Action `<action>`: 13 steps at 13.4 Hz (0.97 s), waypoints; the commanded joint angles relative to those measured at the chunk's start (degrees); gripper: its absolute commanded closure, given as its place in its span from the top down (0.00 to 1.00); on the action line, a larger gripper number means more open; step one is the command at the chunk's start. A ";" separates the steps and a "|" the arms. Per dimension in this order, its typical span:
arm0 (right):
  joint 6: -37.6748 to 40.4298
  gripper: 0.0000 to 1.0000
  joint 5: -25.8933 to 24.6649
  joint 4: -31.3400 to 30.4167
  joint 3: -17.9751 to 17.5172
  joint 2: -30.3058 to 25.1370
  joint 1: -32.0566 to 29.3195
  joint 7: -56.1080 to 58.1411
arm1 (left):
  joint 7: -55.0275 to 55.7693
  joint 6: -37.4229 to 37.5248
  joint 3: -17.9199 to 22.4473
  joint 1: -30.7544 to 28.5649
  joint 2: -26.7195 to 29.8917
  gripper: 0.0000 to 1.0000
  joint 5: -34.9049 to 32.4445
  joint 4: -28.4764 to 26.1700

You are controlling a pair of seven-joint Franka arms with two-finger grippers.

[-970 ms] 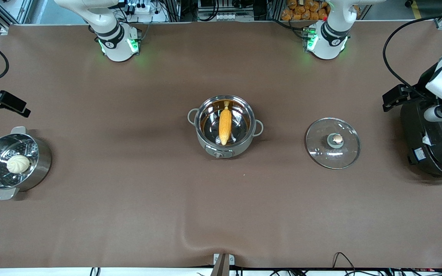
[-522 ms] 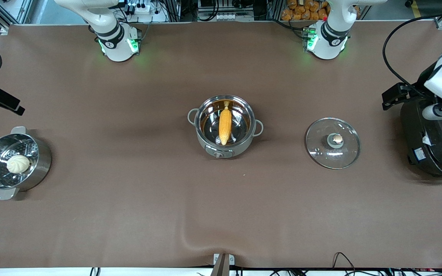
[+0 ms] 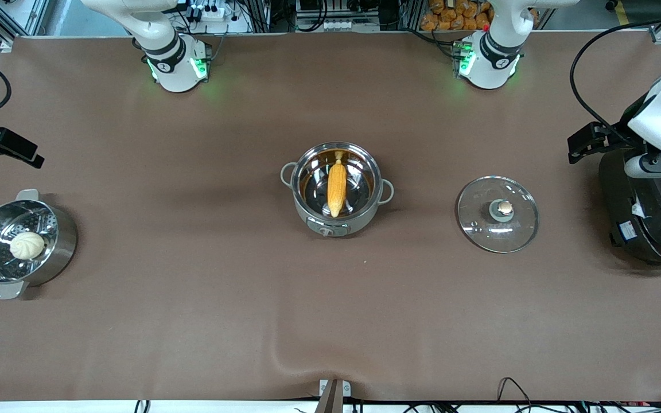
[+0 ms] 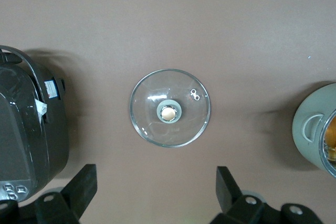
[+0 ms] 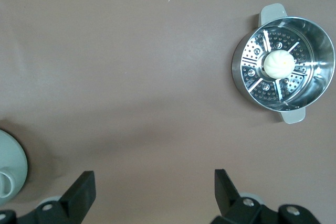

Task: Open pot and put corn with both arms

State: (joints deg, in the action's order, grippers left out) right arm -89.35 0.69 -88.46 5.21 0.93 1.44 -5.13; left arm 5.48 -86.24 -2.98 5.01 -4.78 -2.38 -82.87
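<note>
The grey pot (image 3: pixel 365 217) stands open at the table's middle. The yellow-orange corn (image 3: pixel 336 188) lies inside it. The glass lid (image 3: pixel 498 214) with its brass-coloured knob lies flat on the table beside the pot, toward the left arm's end; it also shows in the left wrist view (image 4: pixel 170 108). My left gripper (image 3: pixel 583 143) is up in the air between the lid and the black cooker, open and empty (image 4: pixel 156 192). My right gripper (image 3: pixel 6 148) is up in the air by the steamer pot, open and empty (image 5: pixel 155 192).
A steel perforated steamer pot (image 3: pixel 62 241) with a white bun (image 3: pixel 27 245) stands at the right arm's end; it also shows in the right wrist view (image 5: pixel 240 77). A large black cooker (image 3: pixel 652 218) stands at the left arm's end. The brown table cover has a wrinkle near the front edge.
Both grippers have drifted slightly in the air. The pot, the corn and the lid have not moved.
</note>
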 commanded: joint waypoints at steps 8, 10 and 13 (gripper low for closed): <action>1.81 1.00 -0.78 -1.45 -0.38 -1.63 -0.91 1.80 | -1.70 2.92 0.60 -1.14 0.74 1.00 0.89 0.60; 2.95 1.00 -0.78 -1.54 -0.55 -1.63 -0.74 1.97 | -1.70 2.92 0.60 -1.14 0.74 1.00 1.06 0.60; 3.92 1.00 -0.78 -1.62 -0.64 -1.63 -0.39 3.81 | -1.70 2.92 0.60 -1.05 0.82 1.00 0.98 0.60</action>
